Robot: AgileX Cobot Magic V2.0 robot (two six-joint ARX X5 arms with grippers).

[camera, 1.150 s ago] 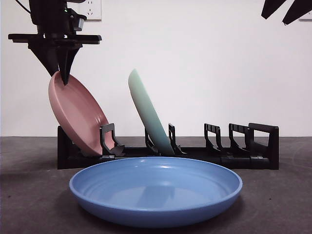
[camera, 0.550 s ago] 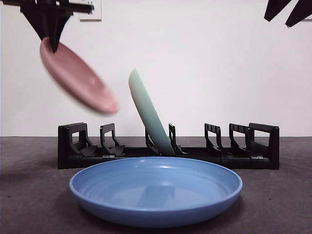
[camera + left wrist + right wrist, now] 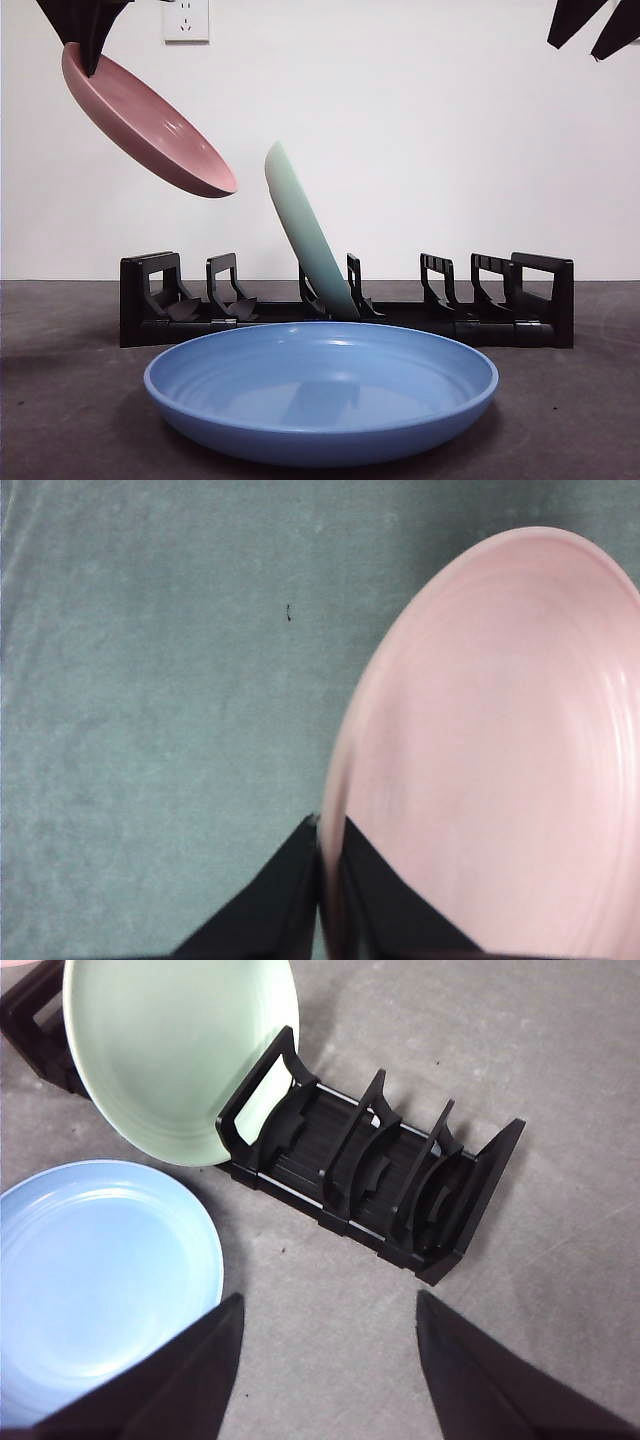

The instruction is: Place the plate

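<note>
Pink plate (image 3: 150, 122), rim pinched by left gripper (image 3: 330, 842), hangs above black rack (image 3: 345, 310) beside green plate (image 3: 308, 235).

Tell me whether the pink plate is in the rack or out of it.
Out. The pink plate hangs tilted in the air above the black rack, gripped at its rim by the left gripper; the rack's end slots below it stand empty.

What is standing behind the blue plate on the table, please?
Behind the blue plate stands a black rack with a green plate leaning in one slot. The blue plate's rim hides the rack's lower front edge.
</note>
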